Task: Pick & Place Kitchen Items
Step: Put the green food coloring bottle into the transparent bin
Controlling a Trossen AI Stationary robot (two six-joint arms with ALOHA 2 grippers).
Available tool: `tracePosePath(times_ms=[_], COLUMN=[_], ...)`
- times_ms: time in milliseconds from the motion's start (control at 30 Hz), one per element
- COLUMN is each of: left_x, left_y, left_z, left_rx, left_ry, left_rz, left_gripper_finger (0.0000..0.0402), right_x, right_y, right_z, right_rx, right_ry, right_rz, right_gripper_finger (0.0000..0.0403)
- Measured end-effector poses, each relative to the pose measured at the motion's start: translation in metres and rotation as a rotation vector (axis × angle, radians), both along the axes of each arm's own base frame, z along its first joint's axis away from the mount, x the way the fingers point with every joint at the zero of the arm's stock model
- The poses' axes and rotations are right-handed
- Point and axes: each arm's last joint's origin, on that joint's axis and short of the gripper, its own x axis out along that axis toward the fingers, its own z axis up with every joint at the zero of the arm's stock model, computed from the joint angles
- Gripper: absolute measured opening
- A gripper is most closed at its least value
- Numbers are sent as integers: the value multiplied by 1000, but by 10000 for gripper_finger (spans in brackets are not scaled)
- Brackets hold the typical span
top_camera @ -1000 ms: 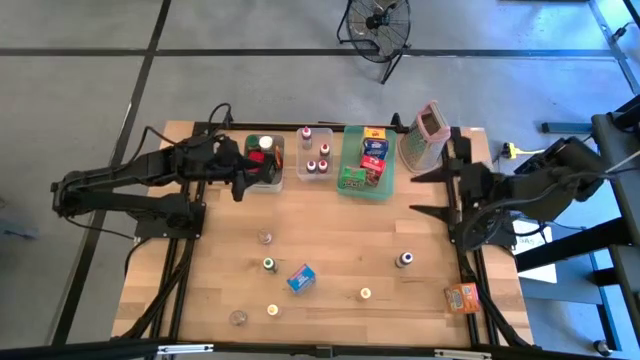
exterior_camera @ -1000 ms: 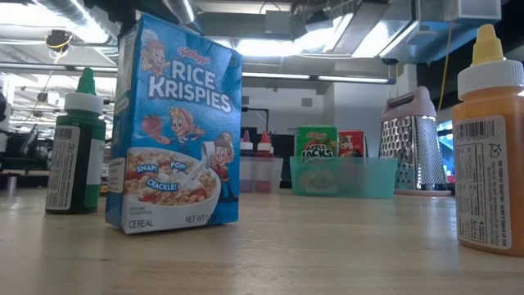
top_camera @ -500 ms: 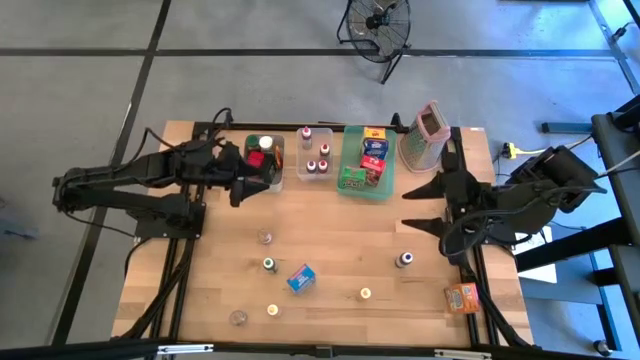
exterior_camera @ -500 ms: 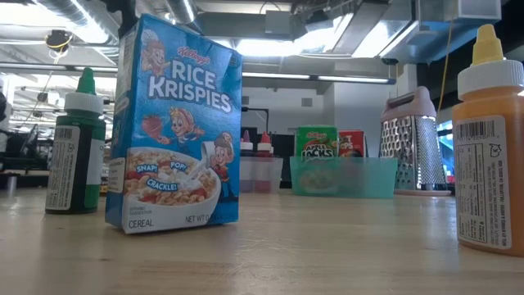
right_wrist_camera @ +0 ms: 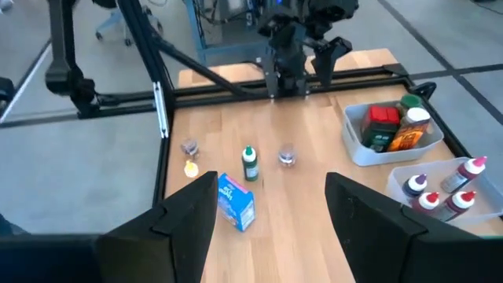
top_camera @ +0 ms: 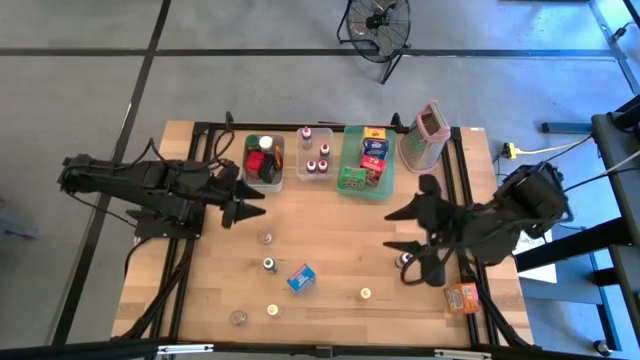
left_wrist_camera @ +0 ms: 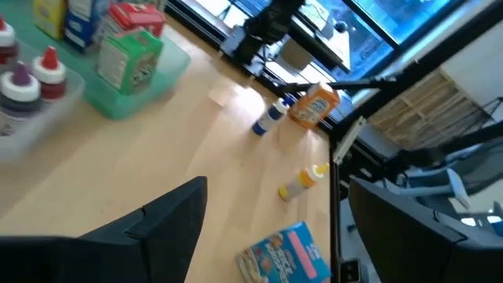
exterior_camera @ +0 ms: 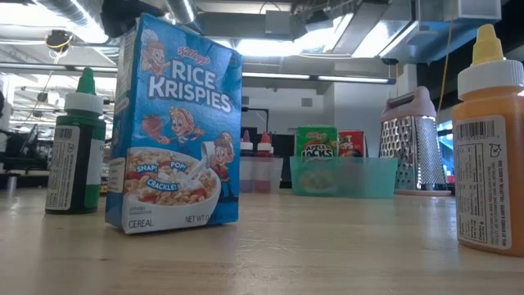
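Observation:
Loose kitchen items stand on the wooden table: a blue cereal box (top_camera: 301, 278) (exterior_camera: 176, 123), a green-capped bottle (top_camera: 268, 264), a blue-capped bottle (top_camera: 404, 260), a yellow bottle (top_camera: 366, 293), small jars (top_camera: 264, 237) and an orange box (top_camera: 463, 297). My left gripper (top_camera: 250, 207) (left_wrist_camera: 275, 236) hangs open and empty just near of the far-left clear bin (top_camera: 264, 158). Right of the table's middle, my right gripper (top_camera: 390, 230) (right_wrist_camera: 271, 228) hangs open and empty, above and beside the blue-capped bottle.
Along the far edge stand a second clear bin (top_camera: 316, 160) with red-capped bottles, a green tray (top_camera: 366, 165) of small boxes and a pinkish box grater (top_camera: 425, 135). Bare wood (top_camera: 330, 225) lies between the two grippers.
My left gripper has drawn back from over the far-left clear bin toward the table's near edge, swinging as it went, and is empty. My right gripper has come in from the right edge toward the table's middle, sinking a little, its fingers equally wide apart.

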Motion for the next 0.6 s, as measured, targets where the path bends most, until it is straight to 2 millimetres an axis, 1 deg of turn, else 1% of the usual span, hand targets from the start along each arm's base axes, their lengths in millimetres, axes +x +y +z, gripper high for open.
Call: tracePosePath(times_ms=[100,200,333,433,600], left_x=[3,7,15,19,21], left_y=[-12,-27,-52,-69,-89], left_z=[-3,-6,-11,-18,-31], left_rx=[7,25,65,142,335], left_ry=[17,35,28,48,92], left_rz=[-18,-78,-179,-224,-287], left_gripper_finger=[303,303,303,303,303], right_x=[7,13,20,24,27], right_y=[7,14,22,25,28], right_z=[-6,-12,-19,-22,-25], right_rx=[1,26,35,21,-4], right_ry=[25,75,119,133,141], right_rz=[20,83,142,161,177], right_gripper_finger=[238,238,238,238,238])
